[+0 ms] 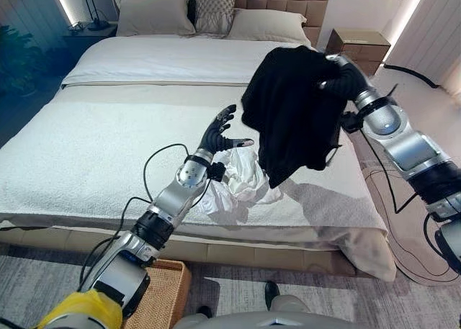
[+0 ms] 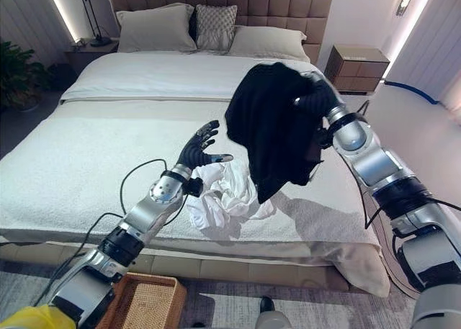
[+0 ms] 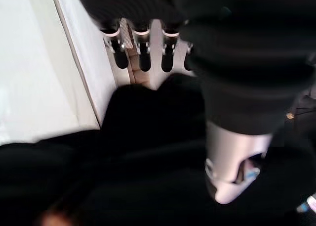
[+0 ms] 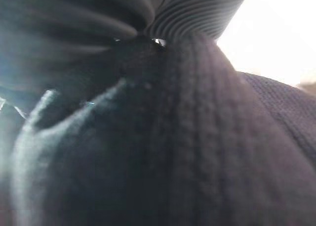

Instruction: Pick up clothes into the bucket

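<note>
A black knit garment (image 1: 292, 113) hangs in the air over the right side of the bed, held up from its top by my right hand (image 1: 344, 75). In the right wrist view the knit cloth (image 4: 197, 137) lies right against the hand's ribbed cover. My left hand (image 1: 220, 131) is raised just left of the garment with straight fingers (image 3: 140, 55), holding nothing. Below it a crumpled white cloth (image 1: 234, 181) lies on the bed near the front edge. A wicker basket (image 1: 162, 296) stands on the floor under my left arm.
The wide bed (image 1: 94, 149) has a white cover, with pillows (image 1: 155, 12) at the headboard. A wooden nightstand (image 1: 360, 44) stands at the back right. A lamp table and a plant stand at the back left. A grey rug covers the floor in front.
</note>
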{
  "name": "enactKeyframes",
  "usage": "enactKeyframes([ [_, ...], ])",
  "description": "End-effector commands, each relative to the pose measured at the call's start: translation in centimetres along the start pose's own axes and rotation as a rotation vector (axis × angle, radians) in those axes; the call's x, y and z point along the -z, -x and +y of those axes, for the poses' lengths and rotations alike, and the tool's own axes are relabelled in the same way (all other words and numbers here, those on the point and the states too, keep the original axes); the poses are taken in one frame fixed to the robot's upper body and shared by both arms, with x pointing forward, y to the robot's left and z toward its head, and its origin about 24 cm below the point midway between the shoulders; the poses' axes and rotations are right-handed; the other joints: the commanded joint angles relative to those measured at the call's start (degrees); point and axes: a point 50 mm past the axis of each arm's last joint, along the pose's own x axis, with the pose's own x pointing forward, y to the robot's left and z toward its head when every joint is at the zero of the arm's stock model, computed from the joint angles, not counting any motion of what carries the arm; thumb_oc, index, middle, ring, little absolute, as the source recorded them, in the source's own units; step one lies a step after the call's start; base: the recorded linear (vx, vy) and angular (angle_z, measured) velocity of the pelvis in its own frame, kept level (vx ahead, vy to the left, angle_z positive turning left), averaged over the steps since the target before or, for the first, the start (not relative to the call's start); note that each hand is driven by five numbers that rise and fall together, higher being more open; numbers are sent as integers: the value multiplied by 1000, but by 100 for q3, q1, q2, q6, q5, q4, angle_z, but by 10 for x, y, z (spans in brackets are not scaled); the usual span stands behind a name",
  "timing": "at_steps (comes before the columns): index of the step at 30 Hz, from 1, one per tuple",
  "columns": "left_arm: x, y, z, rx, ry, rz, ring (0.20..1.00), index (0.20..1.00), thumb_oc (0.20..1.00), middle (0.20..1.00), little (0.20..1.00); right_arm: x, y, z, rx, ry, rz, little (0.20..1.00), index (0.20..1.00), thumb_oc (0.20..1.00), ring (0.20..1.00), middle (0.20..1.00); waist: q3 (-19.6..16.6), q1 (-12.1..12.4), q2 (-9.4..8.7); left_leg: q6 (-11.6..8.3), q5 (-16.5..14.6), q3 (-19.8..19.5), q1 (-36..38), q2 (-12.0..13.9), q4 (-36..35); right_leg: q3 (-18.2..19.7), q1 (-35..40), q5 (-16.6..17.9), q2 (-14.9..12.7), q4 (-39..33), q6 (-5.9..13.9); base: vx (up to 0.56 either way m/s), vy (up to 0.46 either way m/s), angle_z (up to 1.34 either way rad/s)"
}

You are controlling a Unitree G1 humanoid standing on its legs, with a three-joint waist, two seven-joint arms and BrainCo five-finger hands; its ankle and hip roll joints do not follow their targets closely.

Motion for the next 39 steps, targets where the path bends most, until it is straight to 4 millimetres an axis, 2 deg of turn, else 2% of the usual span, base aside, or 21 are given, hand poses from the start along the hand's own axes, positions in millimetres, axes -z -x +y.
enactKeyframes([
  [1,-14,-15,-5,25,-13,-44,1000,1000,1000,1000,1000,-47,-7,-20,12,-58,-216,200,200,200,200,200,-341,131,-226,-118,-416,-109,-461,13,632,-242,-20,-679,-104,712,249,0,0,0],
  [6,-17,-22,-29,90,13,-33,1000,1000,1000,1000,1000,-69,-7,-1,-112,-141,-309,200,200,200,200,200,-335,113,-240,-125,-410,-137,-452,9,632,-261,12,-681,-113,697,252,0,0,0],
  [8,-17,-23,-33,100,14,-31,1000,1000,1000,1000,1000,-71,-7,1,-125,-158,-318,200,200,200,200,200,-331,112,-242,-127,-409,-144,-457,10,637,-267,15,-683,-114,700,252,0,0,0],
  [9,-17,-23,-44,132,55,-23,1000,1000,1000,1000,1000,-77,-4,8,-165,-198,-341,200,200,200,200,200,-329,106,-243,-126,-409,-154,-462,11,648,-276,22,-684,-119,706,251,0,0,0],
  [13,-24,-23,-57,193,122,-28,1000,1000,1000,1000,1000,-81,-3,14,-197,-241,-359,200,200,200,200,200,-325,99,-234,-122,-414,-169,-473,10,673,-274,15,-682,-123,723,251,0,0,0],
  [14,-30,-21,-67,276,216,-32,1000,1000,1000,1000,1000,-84,-3,16,-205,-257,-369,200,200,200,200,200,-329,82,-218,-120,-413,-166,-474,8,677,-274,7,-681,-123,723,256,0,0,0],
  [15,-30,-21,-67,276,216,-31,1000,1000,1000,1000,1000,-84,-3,16,-205,-257,-369,200,200,200,200,200,-328,82,-219,-120,-413,-167,-473,8,677,-275,7,-682,-123,723,256,0,0,0],
  [16,-30,-16,-79,372,315,-3,1000,1000,1000,1000,1000,-84,-4,18,-214,-271,-371,200,200,200,200,200,-354,59,-203,-116,-417,-153,-455,12,661,-273,17,-679,-125,715,262,0,0,0],
  [18,-26,-12,-83,407,377,32,1000,1000,1000,1000,1000,-82,-5,20,-210,-289,-364,200,200,200,200,200,-380,44,-191,-114,-425,-142,-442,24,658,-258,22,-679,-126,714,264,0,0,0],
  [19,-24,-10,-85,422,410,48,733,733,733,733,733,-81,-6,21,-206,-299,-358,200,200,200,200,200,-393,36,-190,-114,-429,-137,-433,24,651,-248,24,-682,-122,712,264,0,0,0],
  [20,-23,-9,-86,431,429,56,501,501,501,501,501,-79,-6,22,-202,-314,-353,200,200,200,200,200,-398,29,-189,-114,-428,-134,-431,27,647,-248,24,-681,-123,713,263,0,0,0],
  [21,-22,-8,-86,430,448,65,200,200,200,200,200,-77,-6,22,-196,-329,-347,200,200,200,200,200,-407,25,-193,-113,-430,-132,-439,29,652,-247,17,-683,-122,715,262,0,0,0],
  [30,-5,-1,-89,391,567,132,200,200,200,200,200,-64,-1,31,-196,-488,-311,200,200,200,200,200,-369,32,-231,-104,-418,-141,-450,23,628,-258,-13,-689,-132,743,254,0,0,0],
  [36,2,3,-90,339,688,157,200,200,200,200,200,-57,5,28,-153,-585,-307,200,200,200,200,200,-348,26,-242,-94,-418,-143,-463,17,627,-257,-28,-698,-135,757,247,0,0,0],
  [37,4,4,-91,334,700,165,200,200,200,200,200,-56,7,28,-144,-598,-307,291,291,291,291,291,-344,28,-250,-92,-420,-143,-472,17,636,-255,-35,-700,-136,762,246,0,0,0],
  [38,6,6,-91,324,729,169,200,200,200,200,200,-54,9,27,-129,-622,-307,451,451,451,451,451,-343,25,-253,-88,-422,-149,-474,18,631,-268,-37,-700,-138,769,246,0,0,0],
  [39,8,8,-91,314,755,175,200,200,200,200,200,-50,11,24,-103,-638,-302,1000,1000,1000,1000,1000,-341,21,-254,-85,-426,-155,-471,16,625,-276,-38,-699,-139,767,247,0,0,0],
])
